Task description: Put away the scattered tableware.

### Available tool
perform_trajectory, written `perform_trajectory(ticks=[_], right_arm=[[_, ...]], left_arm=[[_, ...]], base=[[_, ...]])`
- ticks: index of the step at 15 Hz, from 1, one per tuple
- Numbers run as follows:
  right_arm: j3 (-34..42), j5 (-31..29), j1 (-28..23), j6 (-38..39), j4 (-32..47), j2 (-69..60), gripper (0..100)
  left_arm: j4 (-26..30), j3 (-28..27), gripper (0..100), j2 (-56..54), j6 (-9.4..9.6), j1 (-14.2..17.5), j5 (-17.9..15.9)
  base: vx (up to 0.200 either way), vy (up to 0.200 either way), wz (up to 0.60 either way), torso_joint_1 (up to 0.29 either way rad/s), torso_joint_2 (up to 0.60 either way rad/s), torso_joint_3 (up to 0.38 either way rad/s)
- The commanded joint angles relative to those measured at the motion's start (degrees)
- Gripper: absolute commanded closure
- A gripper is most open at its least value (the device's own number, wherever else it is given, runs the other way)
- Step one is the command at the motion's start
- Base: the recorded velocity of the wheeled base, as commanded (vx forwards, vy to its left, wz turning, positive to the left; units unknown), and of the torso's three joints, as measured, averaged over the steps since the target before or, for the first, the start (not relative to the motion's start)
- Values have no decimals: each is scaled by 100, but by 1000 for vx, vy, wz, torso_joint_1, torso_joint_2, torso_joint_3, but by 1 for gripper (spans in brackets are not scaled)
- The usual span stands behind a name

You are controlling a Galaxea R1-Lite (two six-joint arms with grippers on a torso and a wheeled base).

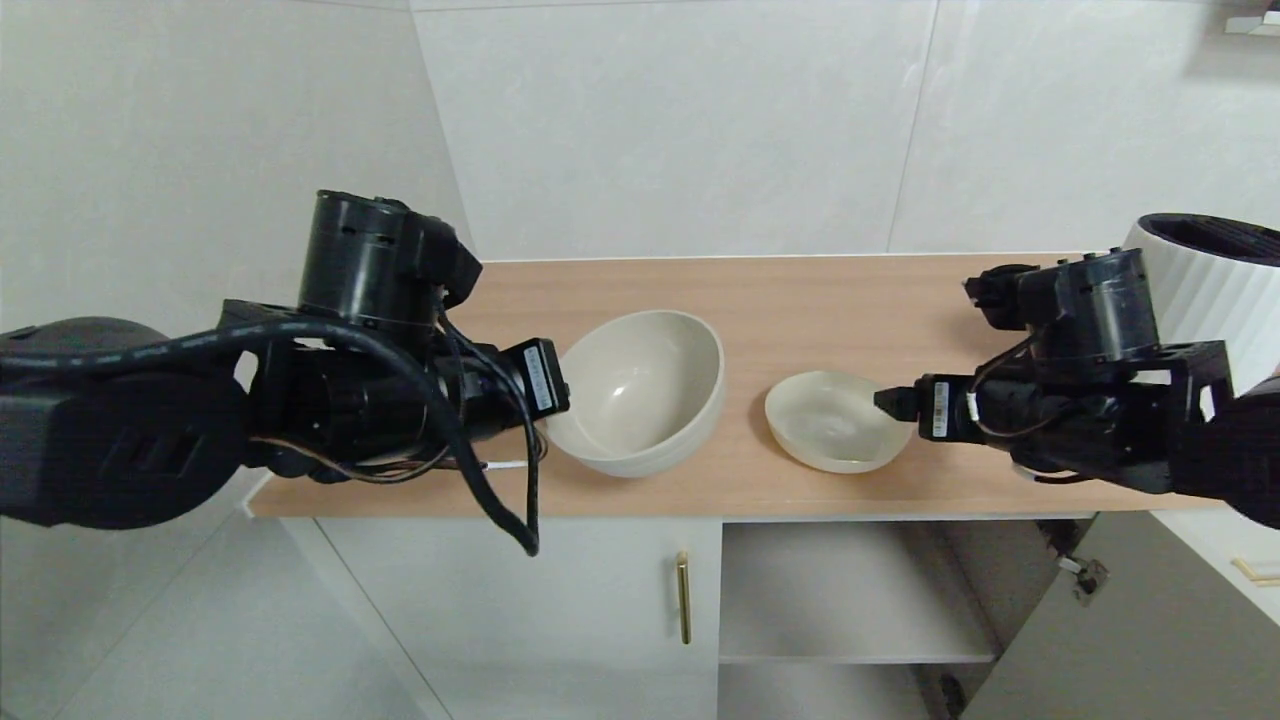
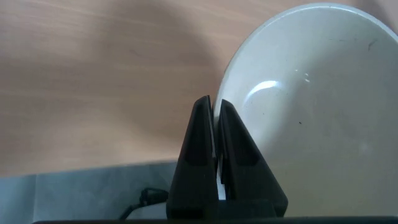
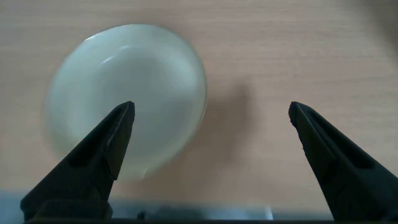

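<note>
Since the large bowl (image 1: pixel 640 390) is held only by its thin rim (left gripper (image 2: pixel 214 102) clenched on it, apparently), a slip or swing can be expected if it is lifted fast, and the small bowl (image 1: pixel 835 420) just beside it could be knocked. The right gripper (image 3: pixel 210 107) is spread wide at the small bowl's rim, nothing grasped; if closed off-centre, the bowl could be skidded along the desk (image 1: pixel 800 290) twd the front edge. Lg bowl: tipped, mouth up and leaning twd the left arm. Sm bowl: flat on the desk, mouth up. Both are round, so no long axis.
</note>
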Motion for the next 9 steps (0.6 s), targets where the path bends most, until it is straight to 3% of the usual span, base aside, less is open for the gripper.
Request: perform_trajectory(ticks=[1, 5, 6, 9], right_arm=[[-3, -69, -3, 11, -190, 585, 0], [-12, -69, -39, 125, -454, 814, 0], [-12, -69, -47, 125, -454, 823, 100], [-12, -61, -47, 134, -463, 788, 100]], left_arm=[[-4, 164, 100, -356, 43, 0, -174], [-4, 181, 100, -365, 43, -9, -218], [-4, 181, 100, -374, 43, -9, -218], [-4, 181, 100, -383, 43, -9, -218]], base=[[0, 0, 0, 0, 0, 0], [0, 0, 0, 0, 0, 0], [0, 0, 0, 0, 0, 0], [0, 0, 0, 0, 0, 0]])
